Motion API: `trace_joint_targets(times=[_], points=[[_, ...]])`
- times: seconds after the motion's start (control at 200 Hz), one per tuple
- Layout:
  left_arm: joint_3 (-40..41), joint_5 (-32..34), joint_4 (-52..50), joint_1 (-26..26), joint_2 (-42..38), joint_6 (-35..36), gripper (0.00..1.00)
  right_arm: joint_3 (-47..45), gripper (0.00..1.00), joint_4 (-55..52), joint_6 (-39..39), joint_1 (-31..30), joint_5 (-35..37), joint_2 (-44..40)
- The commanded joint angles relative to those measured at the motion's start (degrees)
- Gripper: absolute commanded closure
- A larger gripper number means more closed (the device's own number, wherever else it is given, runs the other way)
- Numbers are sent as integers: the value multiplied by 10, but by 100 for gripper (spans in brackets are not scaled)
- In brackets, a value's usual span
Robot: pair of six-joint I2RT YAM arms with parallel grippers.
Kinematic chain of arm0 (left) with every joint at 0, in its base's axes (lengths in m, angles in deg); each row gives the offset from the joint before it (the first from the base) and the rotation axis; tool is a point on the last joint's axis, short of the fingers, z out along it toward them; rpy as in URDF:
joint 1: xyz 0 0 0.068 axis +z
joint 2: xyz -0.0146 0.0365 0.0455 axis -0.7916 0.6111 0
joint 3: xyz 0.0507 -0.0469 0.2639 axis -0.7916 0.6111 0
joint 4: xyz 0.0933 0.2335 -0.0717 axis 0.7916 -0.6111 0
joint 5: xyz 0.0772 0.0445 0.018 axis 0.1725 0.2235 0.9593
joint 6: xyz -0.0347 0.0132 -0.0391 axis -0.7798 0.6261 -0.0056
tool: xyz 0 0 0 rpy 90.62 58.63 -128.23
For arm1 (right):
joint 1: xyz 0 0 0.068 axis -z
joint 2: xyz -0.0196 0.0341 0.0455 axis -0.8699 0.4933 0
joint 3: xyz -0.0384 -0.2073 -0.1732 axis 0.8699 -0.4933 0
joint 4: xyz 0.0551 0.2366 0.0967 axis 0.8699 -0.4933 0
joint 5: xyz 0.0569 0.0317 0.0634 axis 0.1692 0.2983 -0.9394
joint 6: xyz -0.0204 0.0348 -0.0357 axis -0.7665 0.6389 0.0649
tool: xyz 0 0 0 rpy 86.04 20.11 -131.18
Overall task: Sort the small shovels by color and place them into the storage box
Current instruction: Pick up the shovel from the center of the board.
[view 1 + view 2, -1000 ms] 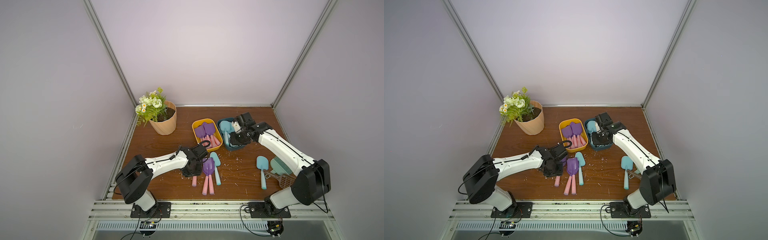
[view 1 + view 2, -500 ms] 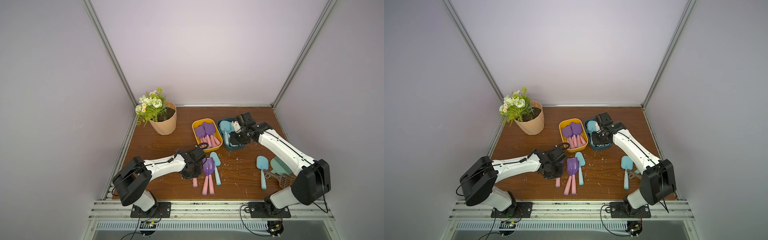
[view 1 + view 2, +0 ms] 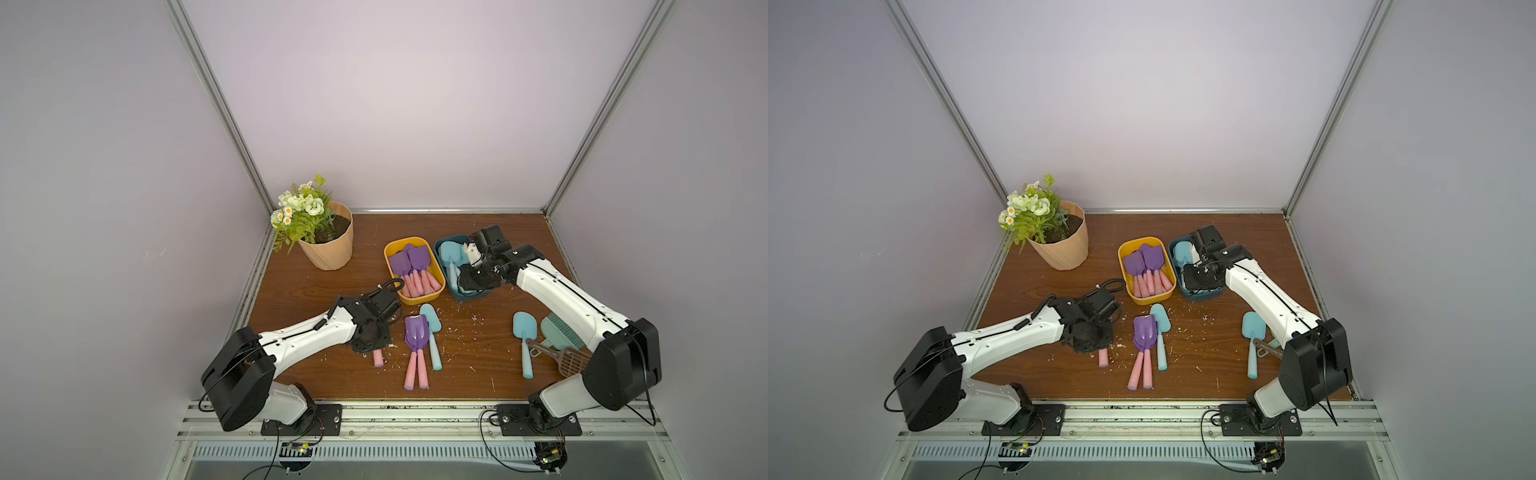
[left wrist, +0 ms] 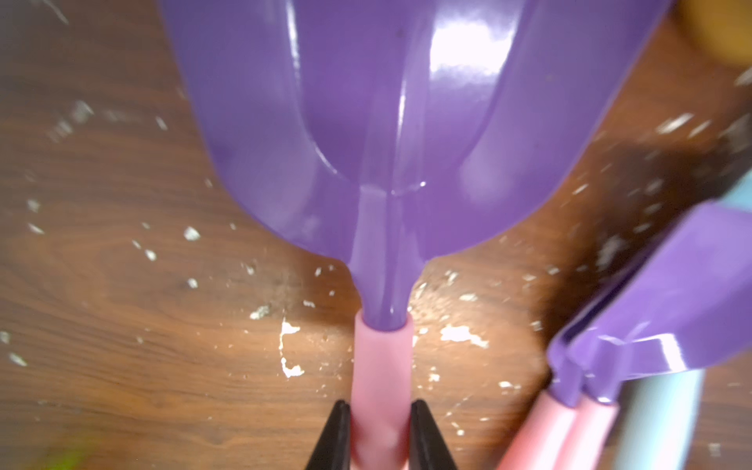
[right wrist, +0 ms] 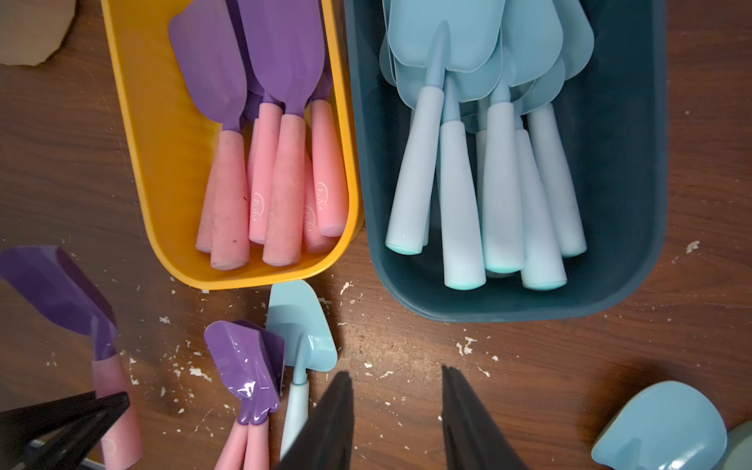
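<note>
jaws of the left arm (image 3: 307,336) are pinching the pink handle of one purple shovel (image 4: 378,142) just above the surface (image 3: 316,286), so it can be going up into the yellow box (image 3: 420,297) with the other purples. jaws of the right arm (image 3: 557,291) are hanging spread and empty over the blue box (image 5: 635,203) holding aquas. outside are lying two purple shovels (image 3: 417,332) and two aqua shovels (image 3: 523,332).
</note>
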Motion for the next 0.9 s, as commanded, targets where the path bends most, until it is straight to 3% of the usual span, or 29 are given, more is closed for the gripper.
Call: trace_joint_targets(times=[0.0, 0.45, 0.896], points=[[-16, 33, -28, 11, -4, 9, 99, -3, 60, 4, 2, -1, -6, -11], [-26, 25, 2, 10, 60, 36, 99, -51, 59, 29, 22, -1, -2, -3], [-48, -3, 52, -27, 116, 64, 99, -26, 59, 5, 35, 1, 74, -4]])
